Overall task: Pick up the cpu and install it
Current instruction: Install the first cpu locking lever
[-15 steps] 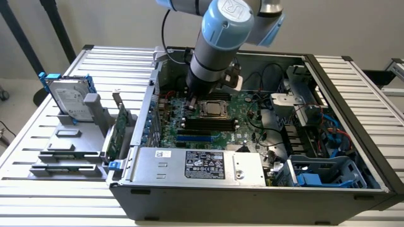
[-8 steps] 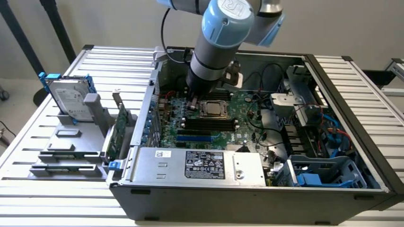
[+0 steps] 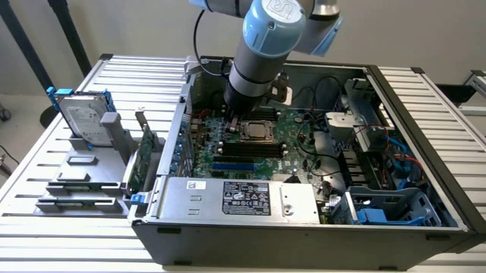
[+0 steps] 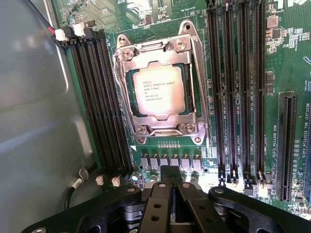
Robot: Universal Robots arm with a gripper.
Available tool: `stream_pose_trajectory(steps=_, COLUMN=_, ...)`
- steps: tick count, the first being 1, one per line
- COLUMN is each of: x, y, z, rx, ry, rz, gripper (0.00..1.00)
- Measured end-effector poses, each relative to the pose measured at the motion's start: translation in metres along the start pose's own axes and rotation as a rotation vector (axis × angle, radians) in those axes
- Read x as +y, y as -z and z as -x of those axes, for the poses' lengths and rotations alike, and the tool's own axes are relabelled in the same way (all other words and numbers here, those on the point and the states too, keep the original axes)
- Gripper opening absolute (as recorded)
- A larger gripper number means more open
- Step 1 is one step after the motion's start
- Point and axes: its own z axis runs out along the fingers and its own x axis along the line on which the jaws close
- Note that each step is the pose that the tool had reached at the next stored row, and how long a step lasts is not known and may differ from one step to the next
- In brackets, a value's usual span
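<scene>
My gripper (image 4: 171, 187) is shut tight, fingers pressed together with nothing between them, low over the motherboard (image 3: 262, 149) inside the open case (image 3: 304, 227). The cpu (image 4: 158, 90) sits in its socket (image 4: 160, 90) — silver top up, printed lettering showing, framed by the metal bracket with screws at its corners. In the wrist view my closed fingertips hang just beside the socket's edge, near a row of small grey components, apart from the chip itself. Black memory slots (image 4: 99, 102) run along both sides of the socket. In the exterior view my arm (image 3: 262, 57) comes down into the case over the board, the gripper close beside the socket. A grey power supply (image 3: 243, 199) with a label lies along the case's near wall; blue cables (image 3: 395, 153) trail toward the exterior view's right. Outside the case, on the slatted counter (image 3: 45, 250) at the exterior view's left — a hard drive (image 3: 79, 119) in blue brackets stands upright, and a green card (image 3: 144, 153) stands beside the case wall.
</scene>
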Motion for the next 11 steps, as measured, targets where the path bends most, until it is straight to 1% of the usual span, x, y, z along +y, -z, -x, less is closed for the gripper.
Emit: stream_pose_trajectory(steps=11, x=0.0000, y=0.0000, z=0.0000, rx=0.0006, ry=0.002, rz=0.0051, gripper=0.11)
